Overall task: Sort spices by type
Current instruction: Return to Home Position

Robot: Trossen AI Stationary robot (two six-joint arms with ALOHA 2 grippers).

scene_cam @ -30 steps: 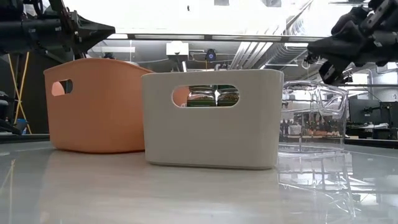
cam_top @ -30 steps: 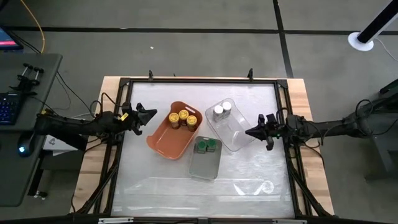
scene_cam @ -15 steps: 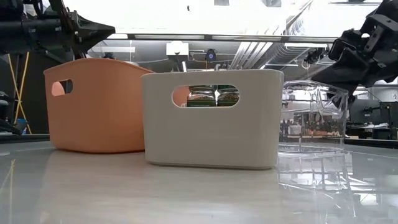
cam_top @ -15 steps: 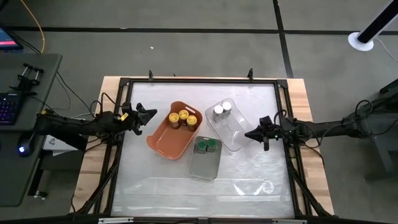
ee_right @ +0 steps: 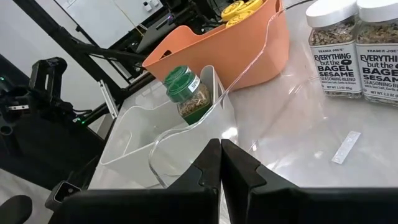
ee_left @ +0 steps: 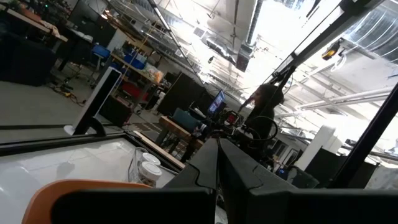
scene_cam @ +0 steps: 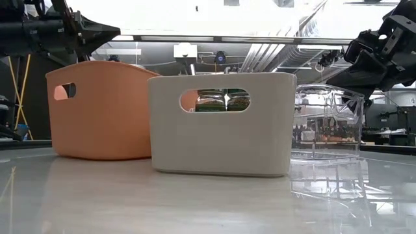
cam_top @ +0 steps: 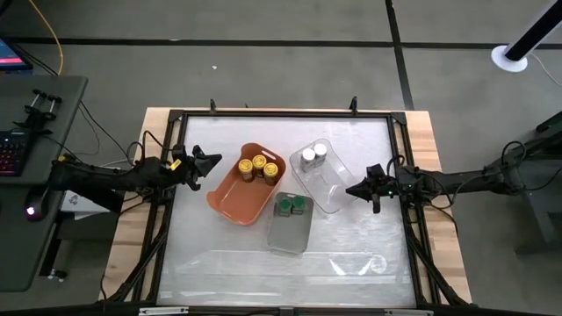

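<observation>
Spices [cam_top: 259, 163]: seven jars, all standing in three trays on the surface [cam_top: 351, 254], in the stretch between the two claws.
Left claw [cam_top: 213, 161]: fingers pressed together with nothing between them. It hangs over the left side of the surface, above tray height in the low view, and points toward the orange tray [cam_top: 230, 204] without touching it.
Right claw [cam_top: 352, 188]: fingers closed on nothing. It hangs just beside the right side of the clear tray [cam_top: 338, 197], with its tip turned toward that tray.
Silver jars [cam_top: 308, 156]: two, side by side at the far end of the clear tray. The right wrist view shows their labels reading "Everything but the Bagel Sesame".
Green jars [cam_top: 286, 207]: two, side by side at the far end of the grey tray [cam_top: 290, 235]. This tray lies nearer the front, between the other two trays, and its far end is close to both.
Yellow jars [cam_top: 245, 164]: three, clustered at the far end of the orange tray, which is the tray nearest the left claw.
Arms: each reaches in roughly level from its own side of the surface.
</observation>
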